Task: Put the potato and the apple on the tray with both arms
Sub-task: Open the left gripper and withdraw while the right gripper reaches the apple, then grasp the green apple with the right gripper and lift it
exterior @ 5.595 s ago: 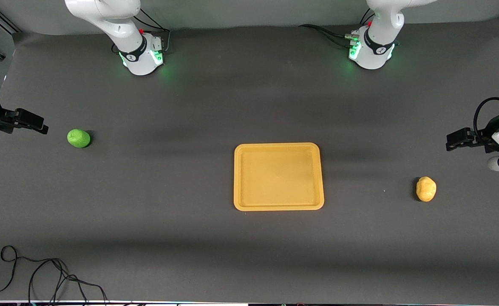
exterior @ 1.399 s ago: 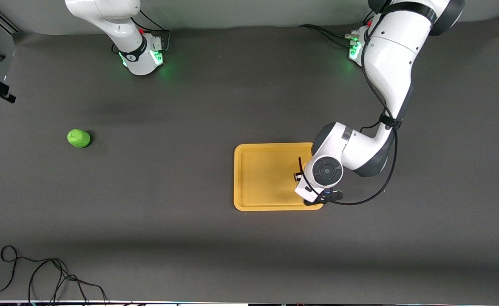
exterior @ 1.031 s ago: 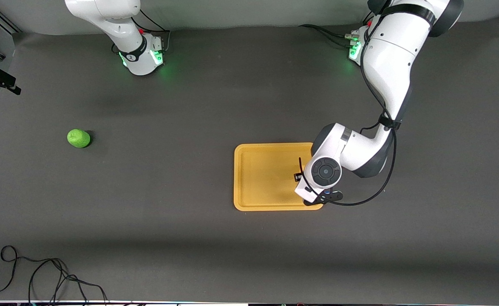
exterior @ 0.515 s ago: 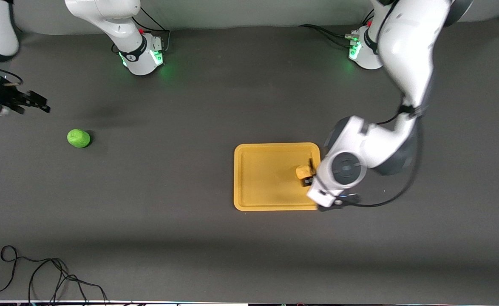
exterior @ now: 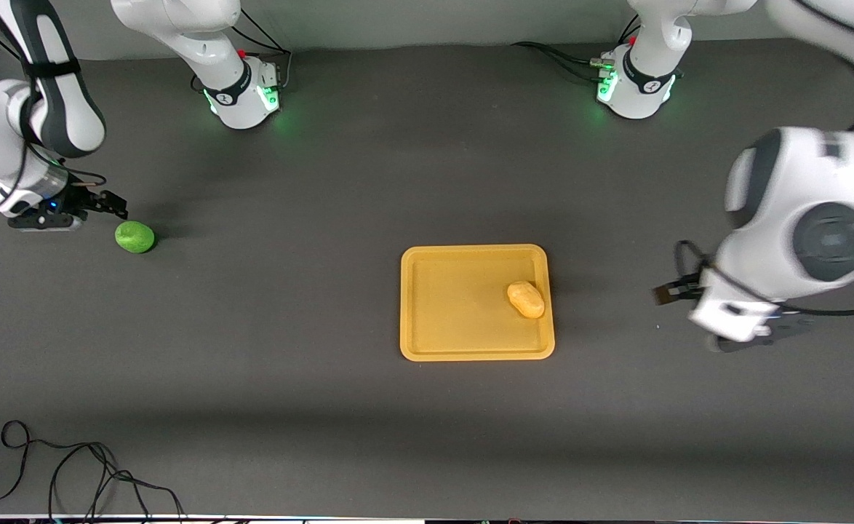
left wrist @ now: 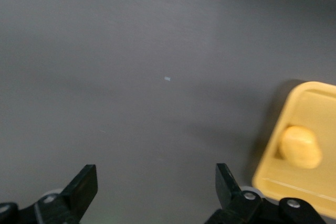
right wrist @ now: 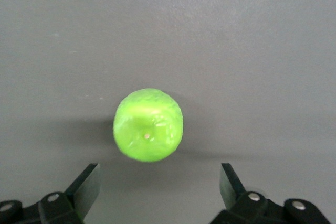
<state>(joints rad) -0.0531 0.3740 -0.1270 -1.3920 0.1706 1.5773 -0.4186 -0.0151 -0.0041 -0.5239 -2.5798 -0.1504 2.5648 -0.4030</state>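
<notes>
The yellow-tan potato [exterior: 526,299] lies on the yellow-orange tray [exterior: 441,306], near the rim toward the left arm's end. My left gripper [exterior: 668,293] is open and empty over bare table beside the tray, toward the left arm's end. The left wrist view shows its open gripper [left wrist: 156,182], with the potato [left wrist: 300,147] and the tray's corner [left wrist: 273,167] off to one side. The green apple [exterior: 134,237] sits on the table toward the right arm's end. My right gripper [exterior: 110,206] is open just beside and above it. In the right wrist view the apple [right wrist: 148,131] lies just ahead of the open gripper [right wrist: 157,182].
The table is a dark grey mat. A loose black cable [exterior: 70,469] lies at the near corner toward the right arm's end. The two arm bases [exterior: 241,94] [exterior: 634,87] stand at the far edge.
My left gripper has let go of the potato on the tray and swung away toward the left arm's end. My right arm has come in to the apple.
</notes>
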